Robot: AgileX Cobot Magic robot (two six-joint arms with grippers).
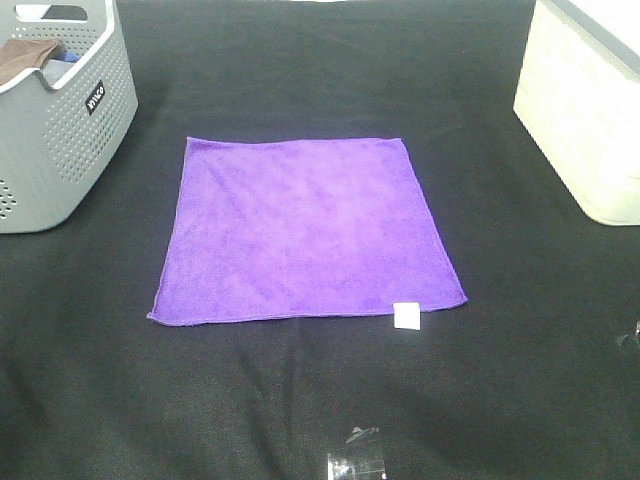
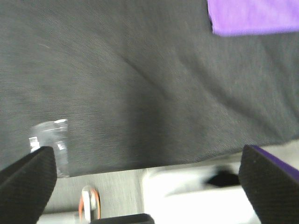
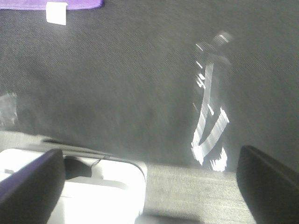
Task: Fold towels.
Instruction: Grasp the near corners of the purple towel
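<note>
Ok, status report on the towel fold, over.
Left gripper open, right gripper open, both empty. Purple towel flat, unfolded, white tag at one corner. Nothing on it; grey basket and cream box stand apart.

- Left gripper (image 2: pixel 147 154), two black fingers (image 2: pixel 25 184) with pebbled pads, one with a purple edge. Jaws are spread wide and grip nothing. It hangs clear above the surface.
- Right gripper (image 3: pixel 149 154), the same black fingers (image 3: pixel 268 179). Jaws are spread equally wide and grip nothing. It is also clear of the surface.
</note>
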